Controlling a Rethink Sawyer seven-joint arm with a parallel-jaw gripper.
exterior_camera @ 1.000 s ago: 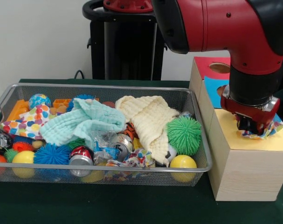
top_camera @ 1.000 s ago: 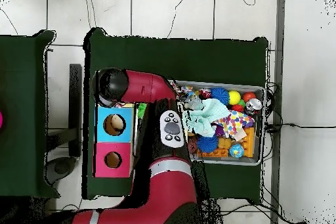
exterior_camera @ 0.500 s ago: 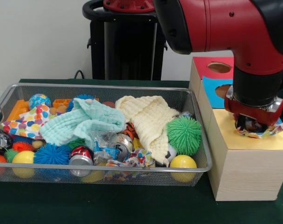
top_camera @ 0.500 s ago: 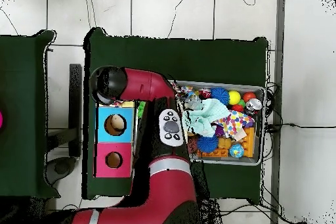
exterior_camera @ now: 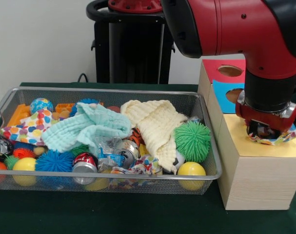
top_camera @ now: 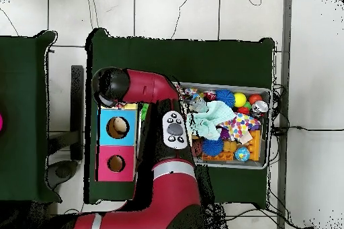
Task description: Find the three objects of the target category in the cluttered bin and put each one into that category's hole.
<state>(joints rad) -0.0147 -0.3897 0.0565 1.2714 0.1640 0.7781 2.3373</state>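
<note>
- Wire bin (exterior_camera: 104, 181) nearest, crammed with balls, cans, cloths.
- Beside it, wooden box (exterior_camera: 257, 180), yellow top.
- Claw (exterior_camera: 263, 130) low over yellow top; patterned cloth (exterior_camera: 279, 137) bunched right under it, edges poking out.
- Grip unclear: cannot tell.

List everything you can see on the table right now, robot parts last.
wire basket: one, grey mesh, on the green table
cloths: mint cloth, cream cloth, dotted cloth, in the basket
spiky balls: green, blue, in the basket
smooth yellow balls: two, and, basket front
crushed cans: several, silver, basket front
wooden box: one, with yellow, blue and red panels, beside the basket
patterned cloth: one, under the gripper on the yellow panel
gripper: one, low over the yellow panel, state unclear
</note>
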